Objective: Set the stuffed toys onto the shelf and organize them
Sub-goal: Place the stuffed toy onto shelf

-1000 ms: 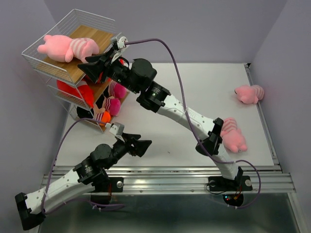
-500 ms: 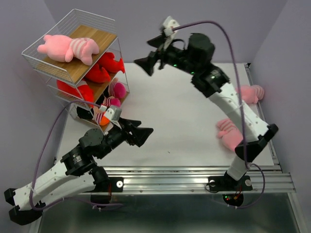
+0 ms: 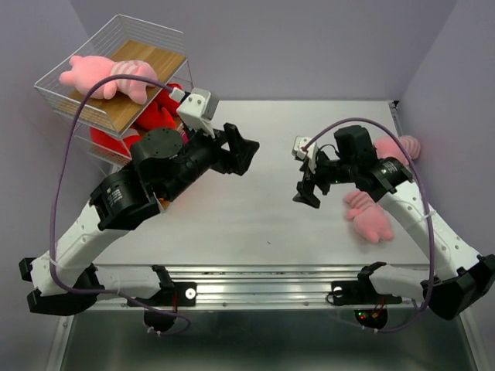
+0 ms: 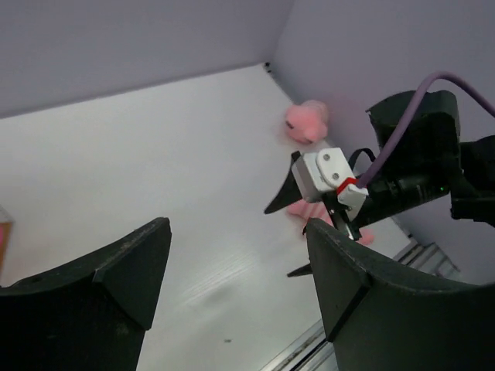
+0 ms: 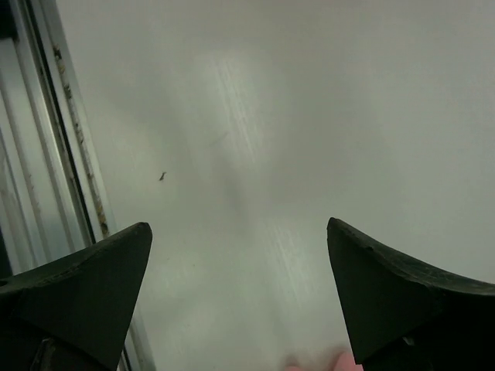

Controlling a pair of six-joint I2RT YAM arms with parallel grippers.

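Right gripper (image 3: pixel 305 191) hangs wide open and empty. The soft pink striped plush animal (image 3: pixel 370 220) lies just to its right on the white table (image 3: pixel 255 209), long axis diagonal, so that arm's nearer. Left gripper (image 3: pixel 246 151) is open and empty too. That's two on the table, counting the far pink plushie (image 3: pixel 401 147), and one top pink plushie (image 3: pixel 104 76) on the white wire shelf (image 3: pixel 116 35).

Bare table (image 3: pixel 255 224) stretches between the arms. The left arm (image 3: pixel 155 174) stands before the lower tiers of the shelf (image 3: pixel 158 60); pink toys (image 3: pixel 370 218) lie far right.

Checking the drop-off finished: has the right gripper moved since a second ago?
Yes. The right gripper has swung right, away from the shelf, and now hangs open near a pink toy.
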